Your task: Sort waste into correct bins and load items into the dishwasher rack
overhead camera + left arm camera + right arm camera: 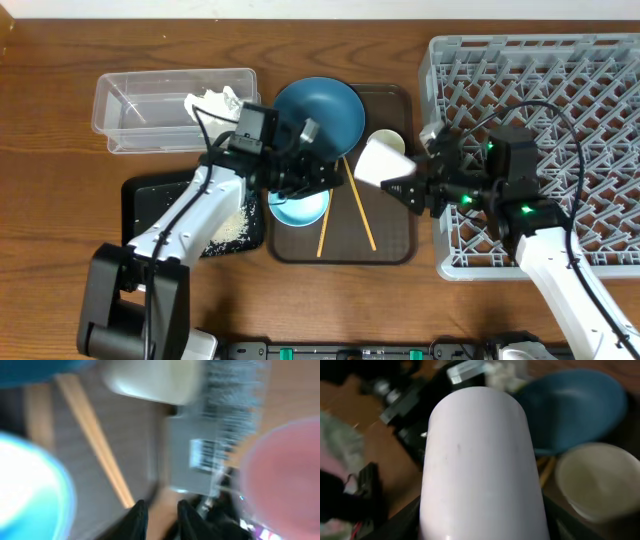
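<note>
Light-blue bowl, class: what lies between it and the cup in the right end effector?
Two wooden chopsticks on the brown tray, seen in the overhead view.

White cup (pixel 480 460) blocks the right wrist view; the left one is blurred.

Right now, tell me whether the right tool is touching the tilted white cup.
Touching. The right wrist view shows the white cup filling the span between the fingers of the right tool; overhead, it sits tilted at that tool's tip.
</note>
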### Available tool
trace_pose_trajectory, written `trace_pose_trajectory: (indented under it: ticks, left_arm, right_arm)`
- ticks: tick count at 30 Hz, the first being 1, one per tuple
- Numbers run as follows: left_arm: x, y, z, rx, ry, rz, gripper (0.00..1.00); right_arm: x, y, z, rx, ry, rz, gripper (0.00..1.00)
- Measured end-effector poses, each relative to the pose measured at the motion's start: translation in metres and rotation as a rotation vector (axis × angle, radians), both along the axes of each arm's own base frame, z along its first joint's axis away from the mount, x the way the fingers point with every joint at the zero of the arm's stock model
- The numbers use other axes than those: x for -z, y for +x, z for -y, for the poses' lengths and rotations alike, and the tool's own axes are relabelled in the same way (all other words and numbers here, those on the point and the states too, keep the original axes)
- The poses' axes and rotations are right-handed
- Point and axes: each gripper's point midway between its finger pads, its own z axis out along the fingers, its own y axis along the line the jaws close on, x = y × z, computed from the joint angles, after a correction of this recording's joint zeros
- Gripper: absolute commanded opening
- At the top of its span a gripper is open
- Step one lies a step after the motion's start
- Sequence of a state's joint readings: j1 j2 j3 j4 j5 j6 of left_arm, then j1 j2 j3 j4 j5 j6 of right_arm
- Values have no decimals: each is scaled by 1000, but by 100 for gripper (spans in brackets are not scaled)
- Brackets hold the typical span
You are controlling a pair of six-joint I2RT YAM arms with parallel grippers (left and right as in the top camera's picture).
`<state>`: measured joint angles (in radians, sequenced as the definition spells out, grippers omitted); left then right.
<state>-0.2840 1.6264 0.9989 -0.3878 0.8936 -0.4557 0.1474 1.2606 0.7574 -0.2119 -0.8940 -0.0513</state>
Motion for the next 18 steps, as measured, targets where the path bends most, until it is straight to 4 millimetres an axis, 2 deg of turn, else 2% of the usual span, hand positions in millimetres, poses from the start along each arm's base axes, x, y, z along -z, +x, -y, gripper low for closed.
trace_pose_trajectory:
  ticks: [1, 4, 10, 14, 18]
  left_arm:
    - [6, 0, -8, -16, 41, -3, 24]
    - [12, 3, -36, -67, 152, 12, 24]
    - [-11, 12, -80, -171, 278, 133, 24]
    - [-25, 16, -94, -218, 329, 201, 24]
    - [-29, 17, -101, -236, 363, 233, 24]
  right_arm:
    - [2, 3, 6, 35, -9, -24, 1]
    - [0, 12, 25, 134, -43, -75, 1]
    - [-26, 32, 75, 360, -152, -122, 1]
    - [-40, 40, 113, 524, -243, -152, 1]
    - [-45, 38, 157, 699, -319, -209, 1]
